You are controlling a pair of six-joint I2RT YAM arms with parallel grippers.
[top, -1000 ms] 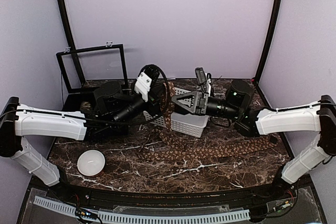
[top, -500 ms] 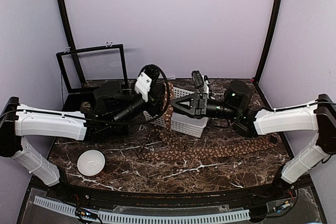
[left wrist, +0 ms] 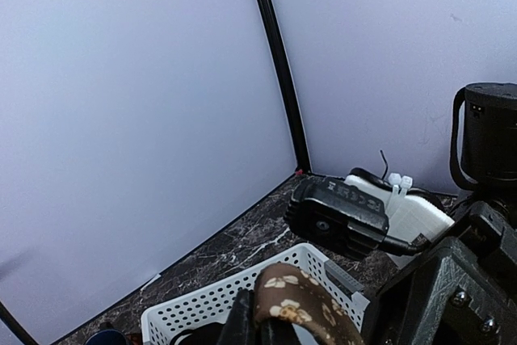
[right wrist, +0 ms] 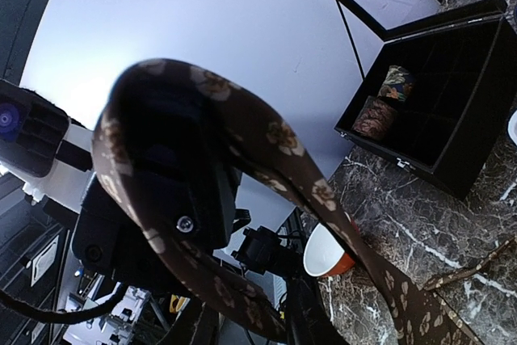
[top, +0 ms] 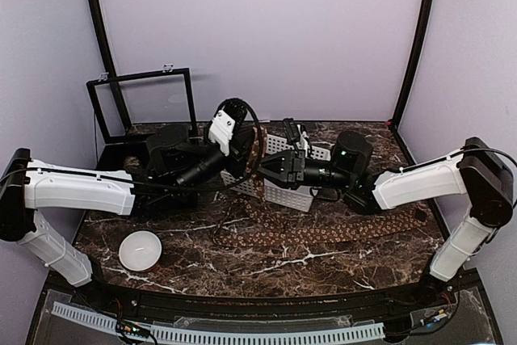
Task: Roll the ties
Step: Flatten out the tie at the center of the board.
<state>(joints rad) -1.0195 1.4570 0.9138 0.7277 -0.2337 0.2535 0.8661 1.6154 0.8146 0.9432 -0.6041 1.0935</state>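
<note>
Tie (top: 323,234) unrolled, one; rolled coils (right wrist: 373,117) two, in black box (right wrist: 452,111).

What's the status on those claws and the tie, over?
Left claw shut on tie, loop held up over basket. Right claw open beside the loop. Tail trails across the table; nothing blocking.

In the left wrist view, the bottom edge cut off the tie (left wrist: 303,306) and nearly all of the left gripper (left wrist: 260,330). From above, the right gripper (top: 266,166) showed partly open. Its own camera saw the tie fairly clearly.
</note>
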